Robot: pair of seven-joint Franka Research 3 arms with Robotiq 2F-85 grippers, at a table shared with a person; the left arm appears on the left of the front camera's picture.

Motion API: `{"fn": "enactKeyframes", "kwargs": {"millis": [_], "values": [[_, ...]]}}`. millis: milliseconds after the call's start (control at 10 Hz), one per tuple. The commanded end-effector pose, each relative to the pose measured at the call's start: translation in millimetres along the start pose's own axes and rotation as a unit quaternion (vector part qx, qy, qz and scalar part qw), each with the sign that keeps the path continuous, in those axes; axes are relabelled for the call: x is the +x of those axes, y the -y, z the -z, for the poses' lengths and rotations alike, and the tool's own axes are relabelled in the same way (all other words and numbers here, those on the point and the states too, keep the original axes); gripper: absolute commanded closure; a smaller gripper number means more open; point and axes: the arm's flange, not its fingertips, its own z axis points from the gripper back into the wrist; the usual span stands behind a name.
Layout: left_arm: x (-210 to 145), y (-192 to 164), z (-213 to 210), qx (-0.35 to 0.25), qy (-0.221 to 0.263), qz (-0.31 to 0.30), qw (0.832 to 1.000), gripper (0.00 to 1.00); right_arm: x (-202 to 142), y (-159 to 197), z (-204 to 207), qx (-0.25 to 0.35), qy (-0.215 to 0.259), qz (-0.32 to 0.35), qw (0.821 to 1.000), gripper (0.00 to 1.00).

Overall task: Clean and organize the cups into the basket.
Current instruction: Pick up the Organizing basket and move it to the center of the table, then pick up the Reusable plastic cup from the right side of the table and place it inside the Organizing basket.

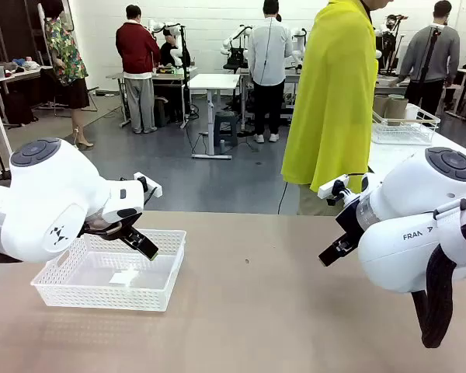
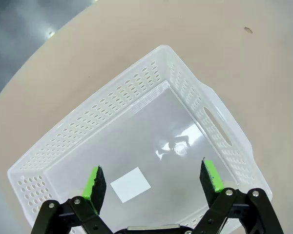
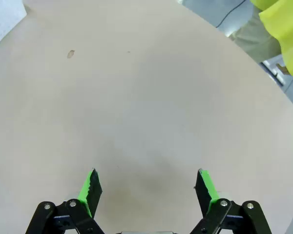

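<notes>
The basket (image 1: 101, 294) is a shallow white lattice one at the table's left, holding just a white label on its floor. My left gripper (image 1: 144, 247) hangs open over its middle; in the left wrist view its green pads (image 2: 95, 181) frame the basket (image 2: 127, 92) floor with nothing between them. My right gripper (image 1: 334, 249) is open over bare tan table at the right, with nothing between its fingers (image 3: 90, 187). Two tan cups (image 1: 390, 106) and a pale one stand in a white wire basket (image 1: 404, 128) on a white table at the far right.
A person in a yellow top (image 1: 334, 101) stands at the table's far edge, right of the middle. The tan table (image 1: 256, 311) stretches bare between the arms. A corner of the basket (image 3: 2, 19) shows at the top left of the right wrist view.
</notes>
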Motion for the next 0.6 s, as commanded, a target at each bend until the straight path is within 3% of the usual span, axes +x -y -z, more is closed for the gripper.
{"fn": "enactKeyframes", "kwargs": {"millis": [0,500], "values": [[0.0,0.1,0.0,0.000,0.000,0.000,1.000,0.00,0.0,0.0,0.0,0.000,0.000,0.000,1.000,0.00],[0.0,0.1,0.0,0.000,0.000,0.000,1.000,0.00,0.0,0.0,0.0,0.000,0.000,0.000,1.000,0.00]]}}
